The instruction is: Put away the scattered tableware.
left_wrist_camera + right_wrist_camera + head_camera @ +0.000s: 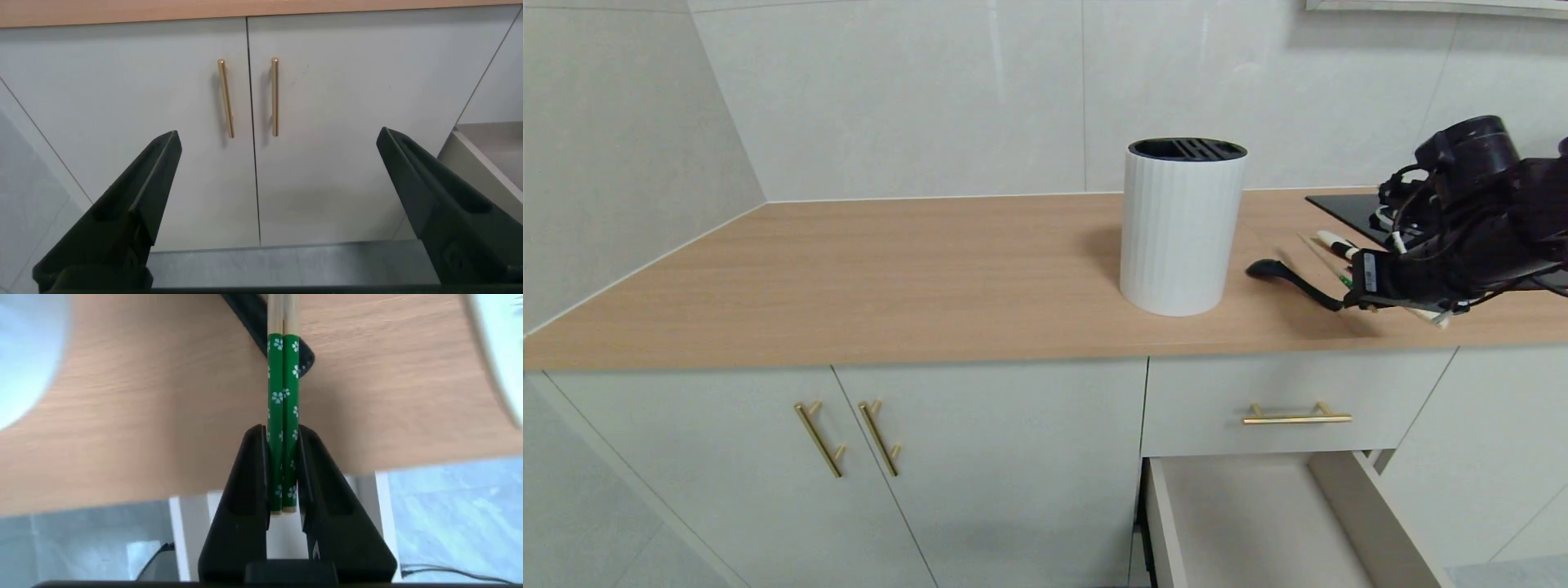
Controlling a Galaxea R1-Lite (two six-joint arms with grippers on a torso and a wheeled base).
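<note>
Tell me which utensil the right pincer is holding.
The pair of wooden chopsticks with green flower-print ends, clamped in the right pincer. The black spoon lies unheld on the wooden counter.

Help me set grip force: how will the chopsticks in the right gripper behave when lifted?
Probably stiff and light: the chopsticks are thin, straight sticks. Pinched side by side near one end by the right gripper, they may scissor or slip. They cross the black spoon handle, so lifting could nudge it.

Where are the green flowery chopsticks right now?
The chopsticks are on the right of the head view, pinched in the right gripper over the counter, beside the black spoon.
</note>
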